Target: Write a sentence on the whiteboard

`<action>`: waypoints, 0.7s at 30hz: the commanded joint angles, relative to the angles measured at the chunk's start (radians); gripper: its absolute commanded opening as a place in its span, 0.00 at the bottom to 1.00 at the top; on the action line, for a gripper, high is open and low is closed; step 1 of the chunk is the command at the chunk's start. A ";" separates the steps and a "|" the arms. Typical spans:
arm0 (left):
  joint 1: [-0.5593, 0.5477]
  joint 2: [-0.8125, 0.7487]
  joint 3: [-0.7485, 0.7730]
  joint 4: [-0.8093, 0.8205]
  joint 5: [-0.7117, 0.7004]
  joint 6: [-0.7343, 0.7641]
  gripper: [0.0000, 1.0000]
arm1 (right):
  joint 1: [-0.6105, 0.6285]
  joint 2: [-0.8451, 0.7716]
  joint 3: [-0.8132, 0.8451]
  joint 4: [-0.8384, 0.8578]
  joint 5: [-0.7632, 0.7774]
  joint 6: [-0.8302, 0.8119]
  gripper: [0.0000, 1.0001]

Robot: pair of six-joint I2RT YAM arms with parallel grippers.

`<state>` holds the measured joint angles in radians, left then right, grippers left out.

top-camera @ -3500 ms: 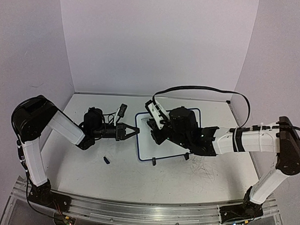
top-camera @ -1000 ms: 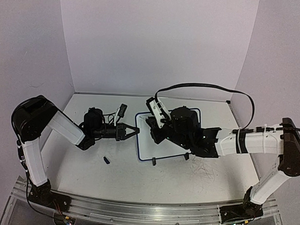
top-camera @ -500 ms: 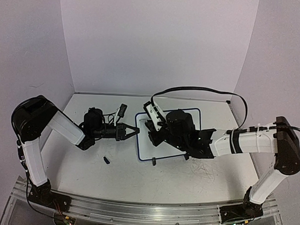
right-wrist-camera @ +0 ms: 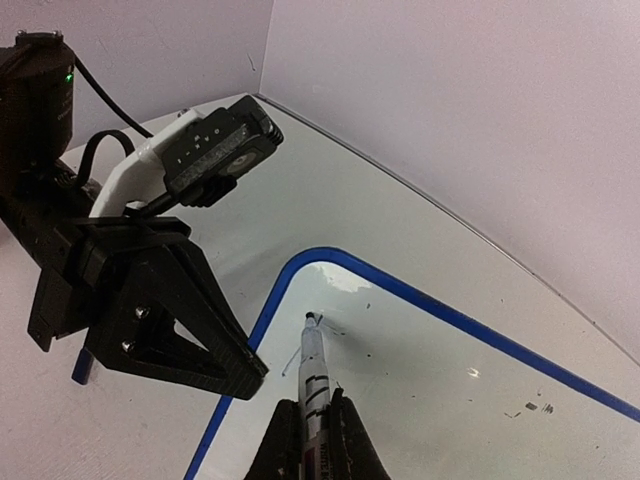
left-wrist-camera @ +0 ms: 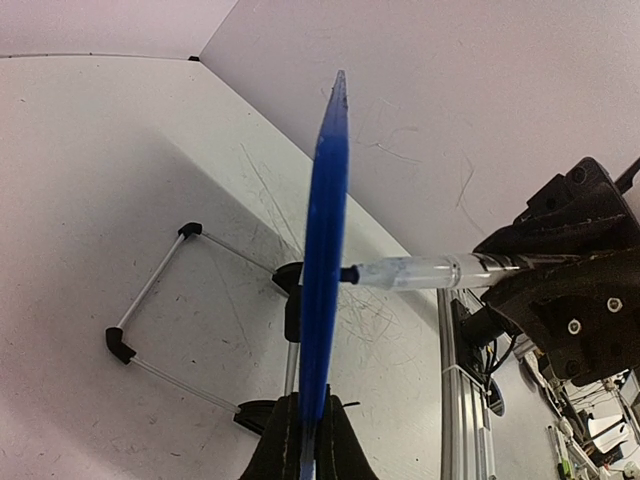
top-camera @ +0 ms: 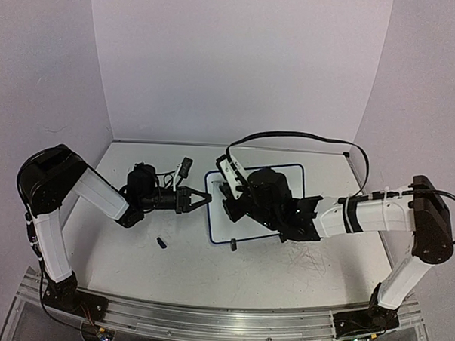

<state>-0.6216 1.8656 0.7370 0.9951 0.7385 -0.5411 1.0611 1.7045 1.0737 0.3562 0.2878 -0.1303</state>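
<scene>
The whiteboard [top-camera: 247,229], white with a dark blue rim, stands tilted on its black feet at the table's middle. My left gripper [top-camera: 204,199] is shut on its left rim; in the left wrist view the rim [left-wrist-camera: 325,200] runs edge-on up from the closed jaws [left-wrist-camera: 305,445]. My right gripper [right-wrist-camera: 313,412] is shut on a marker [right-wrist-camera: 316,372] whose tip touches the board [right-wrist-camera: 450,400] near its upper left corner. Only a few short thin strokes show by the tip; no readable sentence shows. In the top view my right gripper [top-camera: 231,203] hangs over the board's left part.
A small dark cap [top-camera: 162,242] lies on the table left of the board's front. The tabletop [top-camera: 314,257] carries grey scribble scratches at the right front. The board's wire stand and feet [left-wrist-camera: 150,318] reach out behind it. Pale walls close the back and sides.
My right arm has shifted a little to the left across the board, carrying the marker toward its upper left corner. My left arm and the board have not moved.
</scene>
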 commanded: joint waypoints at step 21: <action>-0.007 -0.054 -0.007 0.034 0.023 -0.005 0.00 | -0.002 -0.027 -0.014 0.000 0.128 0.036 0.00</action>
<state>-0.6216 1.8645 0.7364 0.9947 0.7319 -0.5419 1.0653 1.7054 1.0729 0.3592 0.3567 -0.1164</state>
